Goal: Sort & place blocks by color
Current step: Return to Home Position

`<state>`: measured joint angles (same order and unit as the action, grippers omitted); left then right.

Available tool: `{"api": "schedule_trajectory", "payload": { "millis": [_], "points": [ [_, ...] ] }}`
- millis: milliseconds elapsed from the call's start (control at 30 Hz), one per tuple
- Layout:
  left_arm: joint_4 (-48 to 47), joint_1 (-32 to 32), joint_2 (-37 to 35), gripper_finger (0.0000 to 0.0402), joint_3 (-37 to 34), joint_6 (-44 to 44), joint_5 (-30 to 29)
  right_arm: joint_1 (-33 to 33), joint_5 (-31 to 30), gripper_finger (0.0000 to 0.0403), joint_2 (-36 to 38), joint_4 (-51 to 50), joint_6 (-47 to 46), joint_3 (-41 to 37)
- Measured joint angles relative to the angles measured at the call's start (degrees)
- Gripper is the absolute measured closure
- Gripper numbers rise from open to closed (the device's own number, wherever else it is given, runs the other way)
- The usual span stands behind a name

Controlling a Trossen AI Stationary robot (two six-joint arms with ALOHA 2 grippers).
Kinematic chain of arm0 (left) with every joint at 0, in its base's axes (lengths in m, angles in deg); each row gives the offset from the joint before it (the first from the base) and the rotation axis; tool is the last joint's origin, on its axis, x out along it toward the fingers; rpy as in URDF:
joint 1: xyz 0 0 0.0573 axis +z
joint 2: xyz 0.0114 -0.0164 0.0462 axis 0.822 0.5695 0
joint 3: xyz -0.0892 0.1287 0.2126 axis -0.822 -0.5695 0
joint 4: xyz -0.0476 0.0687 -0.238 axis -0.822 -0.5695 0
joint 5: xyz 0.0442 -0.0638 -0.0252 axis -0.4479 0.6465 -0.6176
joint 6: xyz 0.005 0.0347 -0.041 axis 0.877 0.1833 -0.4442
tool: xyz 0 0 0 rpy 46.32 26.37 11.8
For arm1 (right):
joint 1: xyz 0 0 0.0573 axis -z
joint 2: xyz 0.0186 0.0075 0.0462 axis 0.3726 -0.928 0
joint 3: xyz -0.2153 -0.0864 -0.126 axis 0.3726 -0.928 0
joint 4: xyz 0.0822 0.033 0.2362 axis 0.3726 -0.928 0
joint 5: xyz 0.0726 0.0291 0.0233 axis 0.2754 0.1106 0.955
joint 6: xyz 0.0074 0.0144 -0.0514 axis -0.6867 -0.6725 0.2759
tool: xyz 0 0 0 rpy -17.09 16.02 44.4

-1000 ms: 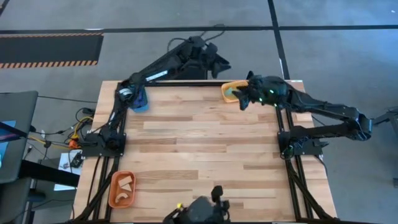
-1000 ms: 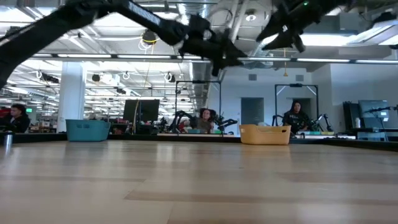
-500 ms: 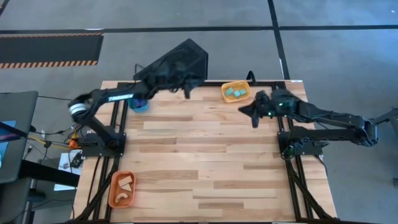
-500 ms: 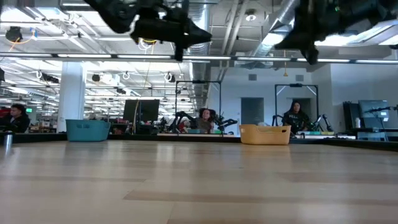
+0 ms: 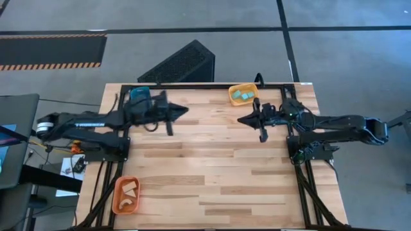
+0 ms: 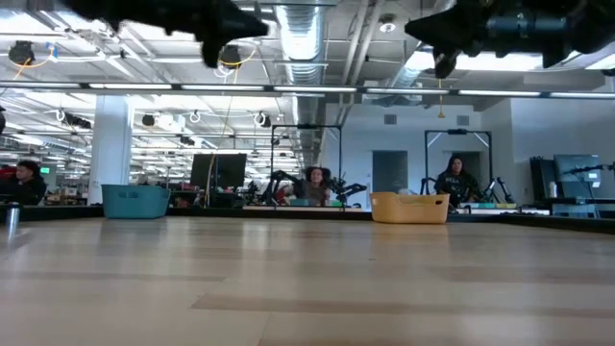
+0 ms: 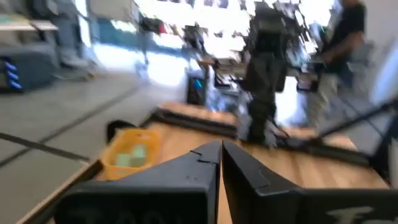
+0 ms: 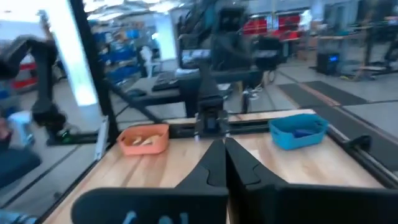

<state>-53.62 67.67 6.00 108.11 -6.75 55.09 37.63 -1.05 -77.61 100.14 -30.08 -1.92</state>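
Observation:
My left gripper (image 5: 184,110) hangs shut and empty above the table's far left part, pointing right; its wrist view shows the fingers (image 7: 221,153) closed together. My right gripper (image 5: 241,119) hangs shut and empty above the far right part, pointing left, fingers together (image 8: 224,155). Three light cyan blocks (image 5: 243,95) lie in the yellow-orange tray (image 5: 232,96) at the far edge. Tan blocks (image 5: 130,191) lie in the orange tray (image 5: 116,204) at the near left corner. Dark blue blocks (image 8: 303,132) lie in the teal tray (image 8: 283,138), which the left arm partly hides from above.
Bare wooden tabletop (image 5: 212,167) spreads between the trays. A black frame rail (image 5: 192,84) runs along the far edge, with a dark slatted box (image 5: 183,63) on the floor behind it. People sit at desks in the room beyond (image 6: 315,185).
Both arms have drawn back from the far trays and swung level over the table. The left gripper has come from beyond the far edge toward the near edge, the right gripper away from the yellow-orange tray. Both have shut, and now point at each other.

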Motion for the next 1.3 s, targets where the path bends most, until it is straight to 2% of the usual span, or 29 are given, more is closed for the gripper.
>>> {"api": "schedule_trajectory", "payload": {
  "millis": [133, 267, 367, 500, 633, 800, 933, 1067, 1300],
  "points": [
    [7.5, 0.1, -8.5, 0.0401, -10.5, -0.6, -7.0, 0.6, -3.5, 0.0398, 2.6, 1.3, -0.7, -0.4],
    [4.5, 0.8, -15.7, 0.0399, -15.4, 0.5, -11.7, 2.8, -4.4, 0.0393, 6.3, -1.8, 3.5, -0.3],
    [3.2, 0.8, -20.3, 0.0401, -17.4, 3.2, -10.5, 5.5, -4.0, 0.0388, 9.0, -4.8, 0.7, -0.3],
    [2.9, 0.8, -26.1, 0.0401, -21.1, 7.2, -7.6, 6.7, 1.3, 0.0398, 13.6, -9.1, 5.2, -0.3],
    [2.9, 1.0, -31.6, 0.0401, -26.4, 8.0, -7.6, 6.7, 3.8, 0.0396, 17.7, -12.6, 6.7, -0.3],
    [2.6, 2.1, -34.9, 0.0401, -30.9, 6.6, -6.4, 6.7, 4.2, 0.04, 22.4, -21.4, 7.8, -0.7],
    [2.4, 2.2, -37.1, 0.0401, -31.9, 9.9, -3.5, 6.7, 3.5, 0.04, 25.9, -18.5, 4.4, -6.3],
    [2.4, 2.2, -40.1, 0.0401, -34.1, 10.2, -3.1, 6.7, 0.6, 0.04, 29.3, -13.2, -0.3, -12.1],
    [-0.7, 2.2, -47.0, 0.0401, -36.7, 9.3, -1.3, 6.8, -1.0, 0.04, 34.4, -15.1, -1.1, -17.2]
  ]
}}
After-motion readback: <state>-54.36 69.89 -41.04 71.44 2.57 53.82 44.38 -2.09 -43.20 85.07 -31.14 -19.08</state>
